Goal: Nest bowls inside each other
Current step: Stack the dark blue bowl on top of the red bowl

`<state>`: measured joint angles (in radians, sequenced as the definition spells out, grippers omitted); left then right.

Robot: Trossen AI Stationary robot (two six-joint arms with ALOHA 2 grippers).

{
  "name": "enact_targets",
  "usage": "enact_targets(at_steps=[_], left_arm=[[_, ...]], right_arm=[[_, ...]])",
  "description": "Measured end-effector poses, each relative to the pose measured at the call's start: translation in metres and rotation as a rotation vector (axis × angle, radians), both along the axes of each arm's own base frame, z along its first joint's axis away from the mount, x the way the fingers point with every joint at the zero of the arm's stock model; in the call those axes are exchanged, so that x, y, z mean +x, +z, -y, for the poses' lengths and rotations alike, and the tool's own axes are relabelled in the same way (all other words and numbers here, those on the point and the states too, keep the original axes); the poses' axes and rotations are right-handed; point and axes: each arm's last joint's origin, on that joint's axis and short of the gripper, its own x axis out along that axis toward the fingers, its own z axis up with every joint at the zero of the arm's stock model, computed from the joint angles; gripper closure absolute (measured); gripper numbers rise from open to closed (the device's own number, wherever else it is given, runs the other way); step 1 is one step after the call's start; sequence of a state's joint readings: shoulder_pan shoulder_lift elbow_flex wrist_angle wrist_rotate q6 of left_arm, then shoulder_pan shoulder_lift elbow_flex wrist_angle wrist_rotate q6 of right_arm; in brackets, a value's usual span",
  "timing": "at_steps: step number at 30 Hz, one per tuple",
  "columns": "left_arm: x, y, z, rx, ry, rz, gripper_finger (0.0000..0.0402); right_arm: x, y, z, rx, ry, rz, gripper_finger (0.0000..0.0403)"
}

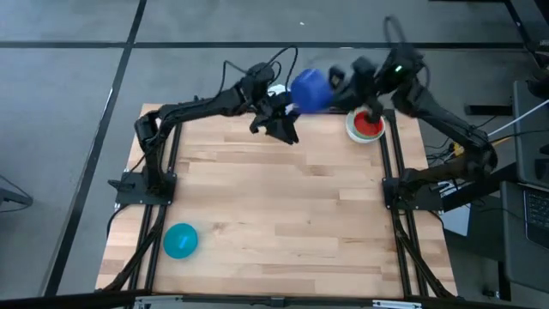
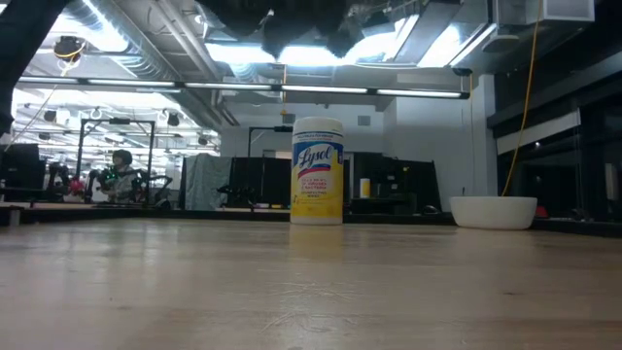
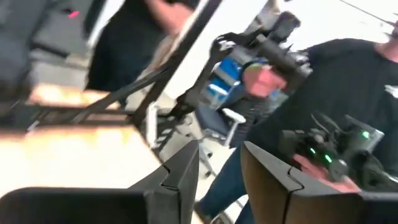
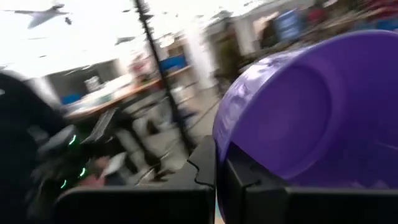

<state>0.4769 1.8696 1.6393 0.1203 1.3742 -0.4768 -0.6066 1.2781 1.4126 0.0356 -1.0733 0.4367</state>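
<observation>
The dark blue bowl [image 1: 309, 90] hangs in the air over the table's far edge, with my right gripper [image 1: 337, 91] shut on it; in the right wrist view the bowl [image 4: 311, 112] fills the picture beside the gripper [image 4: 222, 177]. Just left of it, my left gripper [image 1: 276, 125] stands open with nothing between its fingers [image 3: 183, 171]. A red bowl [image 1: 369, 125] sits inside a white bowl [image 2: 493, 211] at the far right. A teal bowl [image 1: 180, 240] rests on the table near the front left. My right gripper pinches the dark blue bowl's rim [image 4: 219, 146] between its two fingers, one finger on the outside of the wall and one inside the hollow. The fingers come level from the table's right. The bowl is lifted clear and tipped on its side.
A tall white container with a yellow label [image 2: 317, 170] stands at the table's far edge, below my left arm. The wooden table top [image 1: 283, 206] lies between the teal bowl and the far bowls. A person in a dark shirt [image 3: 348, 81] is beyond the table.
</observation>
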Motion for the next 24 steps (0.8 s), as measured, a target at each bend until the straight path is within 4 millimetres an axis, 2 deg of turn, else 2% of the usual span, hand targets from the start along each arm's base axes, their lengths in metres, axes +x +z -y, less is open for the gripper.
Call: enact_targets(at_steps=[6, 9, 14, 17, 21, 24], left_arm=[[-0.042, -0.044, -0.052, 0.083, 0.334, -0.296, 0.0301], [-0.063, -0.057, -0.066, 0.125, 0.426, -0.445, 0.0304], [-0.085, -0.069, -0.081, 0.299, 0.626, -0.687, 0.0308], [-0.092, -0.071, -0.086, 0.409, 0.719, -0.77, 0.0309], [-0.096, -0.069, -0.089, 0.445, 0.774, -0.801, 0.0309], [-0.097, -0.07, -0.091, 0.479, 0.824, -0.844, 0.0309]], right_arm=[[-0.042, 0.005, 0.025, 0.009, -0.179, -0.032, 0.0401], [-0.06, -0.006, 0.034, 0.045, -0.331, -0.132, 0.0401], [-0.082, -0.041, 0.04, 0.099, -0.764, -0.503, 0.0401], [-0.092, -0.058, 0.039, 0.082, -0.994, -0.748, 0.0401], [-0.095, -0.069, 0.035, 0.046, -1.11, -0.923, 0.0401], [-0.094, -0.091, 0.035, 0.09, -1.126, -1.021, 0.0401]])
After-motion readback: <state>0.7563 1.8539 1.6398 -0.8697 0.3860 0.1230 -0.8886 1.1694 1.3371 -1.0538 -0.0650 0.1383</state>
